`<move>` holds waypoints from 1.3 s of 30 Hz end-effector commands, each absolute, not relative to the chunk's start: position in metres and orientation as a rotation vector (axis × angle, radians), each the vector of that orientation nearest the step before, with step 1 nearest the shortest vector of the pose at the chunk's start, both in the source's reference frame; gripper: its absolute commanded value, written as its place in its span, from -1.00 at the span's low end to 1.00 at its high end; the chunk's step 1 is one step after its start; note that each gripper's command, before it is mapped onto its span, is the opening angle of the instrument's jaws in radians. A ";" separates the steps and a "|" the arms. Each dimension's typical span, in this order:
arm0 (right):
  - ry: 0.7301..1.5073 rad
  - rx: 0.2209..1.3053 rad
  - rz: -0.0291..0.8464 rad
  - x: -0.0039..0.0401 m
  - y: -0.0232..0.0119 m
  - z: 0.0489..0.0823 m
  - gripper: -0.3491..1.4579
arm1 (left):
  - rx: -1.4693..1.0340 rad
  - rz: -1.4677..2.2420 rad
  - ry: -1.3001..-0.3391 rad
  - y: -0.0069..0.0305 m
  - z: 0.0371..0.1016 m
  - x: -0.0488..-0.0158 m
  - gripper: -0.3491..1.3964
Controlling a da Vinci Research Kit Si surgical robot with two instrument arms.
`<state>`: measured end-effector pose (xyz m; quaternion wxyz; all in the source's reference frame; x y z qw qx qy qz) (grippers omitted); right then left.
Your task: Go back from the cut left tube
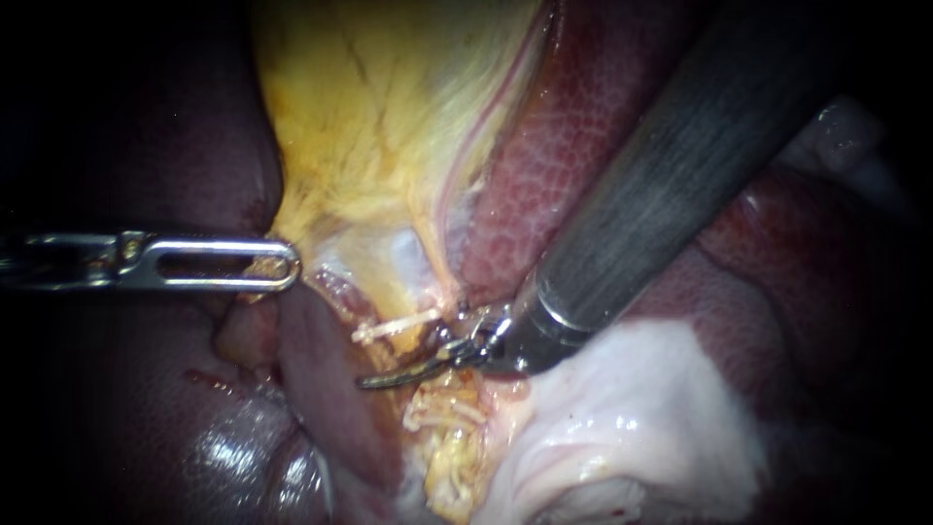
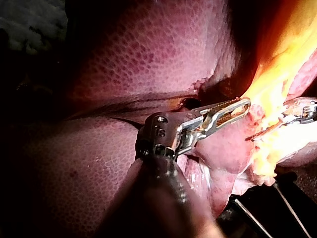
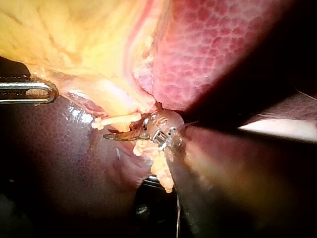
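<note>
Left slotted silver instrument [image 1: 284, 264]: jaws clamped on yellow gallbladder [image 1: 389, 117] edge | right dark-shafted instrument [image 1: 384, 378]: curved jaws together, just below pale tube stub [image 1: 394, 328]

Left tool [image 1: 285, 264] lies level, jaws clamped on gallbladder [image 1: 389, 117] — right tool [image 1: 377, 379] slants down, curved jaws together.

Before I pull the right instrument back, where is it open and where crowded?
Open: back along its shaft, over the liver and the pale flap beneath. Crowded: the tip of the right instrument lies beside the tube stub and frayed yellow tissue; the left instrument sits apart.
</note>
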<state>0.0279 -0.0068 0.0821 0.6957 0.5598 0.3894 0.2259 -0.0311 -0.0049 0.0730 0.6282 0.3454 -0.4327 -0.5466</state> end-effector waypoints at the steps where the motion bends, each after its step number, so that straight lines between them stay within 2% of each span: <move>1: 0.877 1.253 0.504 0.0279 -0.0068 0.0820 -1.00 | 0.792 -1.252 -0.992 -0.0049 0.0730 -0.0311 -1.00; 2: 0.884 1.258 0.506 0.0279 -0.0069 0.0819 -1.00 | 0.792 -1.252 -0.992 -0.0049 0.0730 -0.0311 -1.00; 3: 0.891 1.263 0.507 0.0279 -0.0069 0.0818 -0.81 | 0.792 -1.252 -0.992 -0.0049 0.0730 -0.0311 -1.00; 4: 0.901 1.270 0.509 0.0279 -0.0070 0.0818 -0.48 | 0.792 -1.252 -0.992 -0.0049 0.0730 -0.0311 -1.00; 5: 0.903 1.272 0.510 0.0279 -0.0070 0.0817 -0.29 | 0.792 -1.252 -0.992 -0.0049 0.0730 -0.0311 -1.00; 10: 0.911 1.256 0.527 0.0279 -0.0070 0.0817 0.36 | 0.792 -1.252 -0.992 -0.0048 0.0731 -0.0311 -1.00; 11: 0.915 1.247 0.536 0.0280 -0.0070 0.0816 0.58 | 0.792 -1.252 -0.992 -0.0048 0.0731 -0.0311 -1.00; 13: 0.937 1.218 0.557 0.0280 -0.0070 0.0816 0.78 | 0.792 -1.252 -0.992 -0.0048 0.0731 -0.0310 -1.00; 18: 0.990 1.180 0.543 0.0278 -0.0070 0.0813 0.93 | 0.792 -1.252 -0.992 -0.0048 0.0731 -0.0310 -1.00; 21: 1.040 1.129 0.477 0.0274 -0.0073 0.0809 0.95 | 0.792 -1.252 -0.992 -0.0048 0.0731 -0.0310 -1.00; 24: 1.134 1.015 0.362 0.0256 -0.0078 0.0801 0.97 | 0.792 -1.252 -0.992 -0.0048 0.0732 -0.0310 -1.00; 26: 1.171 0.954 0.330 0.0237 -0.0081 0.0795 0.97 | 0.792 -1.252 -0.992 -0.0048 0.0732 -0.0310 -1.00; 29: 1.201 0.868 0.339 0.0209 -0.0078 0.0791 0.97 | 0.792 -1.252 -0.992 -0.0048 0.0731 -0.0310 -1.00; 34: 1.198 0.743 0.332 0.0164 -0.0041 0.0774 0.97 | 0.792 -1.252 -0.992 -0.0048 0.0732 -0.0310 -1.00; 39: 1.215 0.631 0.326 0.0127 0.0007 0.0737 0.97 | 0.791 -1.252 -0.992 -0.0048 0.0732 -0.0311 -1.00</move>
